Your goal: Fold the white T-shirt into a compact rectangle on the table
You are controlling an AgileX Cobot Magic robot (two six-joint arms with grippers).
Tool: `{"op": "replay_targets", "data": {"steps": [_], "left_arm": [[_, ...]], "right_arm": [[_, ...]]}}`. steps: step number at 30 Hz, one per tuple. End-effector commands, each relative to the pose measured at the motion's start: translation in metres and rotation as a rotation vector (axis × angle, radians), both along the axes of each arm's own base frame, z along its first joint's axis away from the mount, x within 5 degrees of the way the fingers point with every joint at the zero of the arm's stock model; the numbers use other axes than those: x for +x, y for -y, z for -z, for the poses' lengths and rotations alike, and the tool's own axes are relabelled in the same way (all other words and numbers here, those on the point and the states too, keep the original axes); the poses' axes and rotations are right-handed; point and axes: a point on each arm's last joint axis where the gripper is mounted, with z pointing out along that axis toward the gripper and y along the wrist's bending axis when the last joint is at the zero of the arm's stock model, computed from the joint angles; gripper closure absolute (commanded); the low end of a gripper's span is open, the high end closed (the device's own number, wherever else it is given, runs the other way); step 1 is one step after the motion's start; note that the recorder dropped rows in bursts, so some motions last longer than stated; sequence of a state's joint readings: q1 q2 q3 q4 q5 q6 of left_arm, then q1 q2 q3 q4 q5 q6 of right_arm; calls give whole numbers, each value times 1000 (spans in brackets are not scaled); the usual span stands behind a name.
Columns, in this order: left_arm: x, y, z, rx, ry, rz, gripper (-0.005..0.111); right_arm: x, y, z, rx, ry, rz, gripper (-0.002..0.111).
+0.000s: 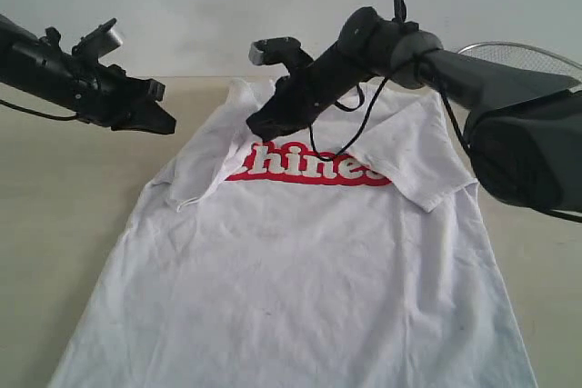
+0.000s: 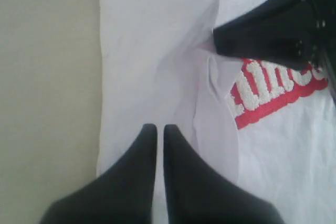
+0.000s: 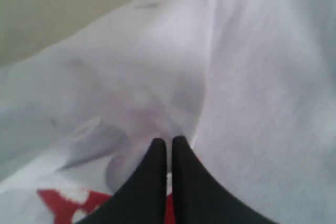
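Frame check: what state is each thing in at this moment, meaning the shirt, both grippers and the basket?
T-shirt: spread front up on the table, both sleeves folded in over the chest, body not yet folded.
Left gripper: shut, empty, raised clear of the cloth.
Right gripper: shut, tips at a fabric fold by the lettering; grip on cloth unclear.
Basket: mostly hidden behind the right arm; contents not visible.

Matte black arms [image 1: 491, 79]; looping black cable [image 1: 362, 126]; pointed black end effectors [image 2: 159, 129].
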State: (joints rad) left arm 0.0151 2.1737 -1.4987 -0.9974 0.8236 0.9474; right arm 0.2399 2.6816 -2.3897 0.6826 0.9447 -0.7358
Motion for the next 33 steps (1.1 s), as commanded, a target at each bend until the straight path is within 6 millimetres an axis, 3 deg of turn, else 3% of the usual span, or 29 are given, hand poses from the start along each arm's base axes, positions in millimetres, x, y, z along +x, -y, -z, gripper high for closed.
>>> {"op": "replay_targets", "data": {"steps": [1, 4, 10, 17, 22, 27, 33], "left_arm": [[0, 1, -2, -17, -2, -9, 102], [1, 1, -2, -15, 1, -13, 102], [2, 5, -5, -53, 19, -15, 102], [4, 44, -1, 21, 104, 33, 102], [9, 58, 21, 82, 116, -20, 102], [9, 67, 56, 113, 67, -24, 102], [0, 87, 58, 54, 27, 116, 102]], "right_arm": [[-23, 5, 3, -131, -132, -254, 108], [-21, 18, -7, -213, -127, -208, 108], [-14, 33, -45, -146, -59, -153, 108], [-2, 39, -53, -142, -27, 61, 108], [7, 75, -67, -269, -10, 311, 108], [5, 112, -93, -277, -22, 382, 108], [1, 134, -114, -275, -4, 413, 108]]}}
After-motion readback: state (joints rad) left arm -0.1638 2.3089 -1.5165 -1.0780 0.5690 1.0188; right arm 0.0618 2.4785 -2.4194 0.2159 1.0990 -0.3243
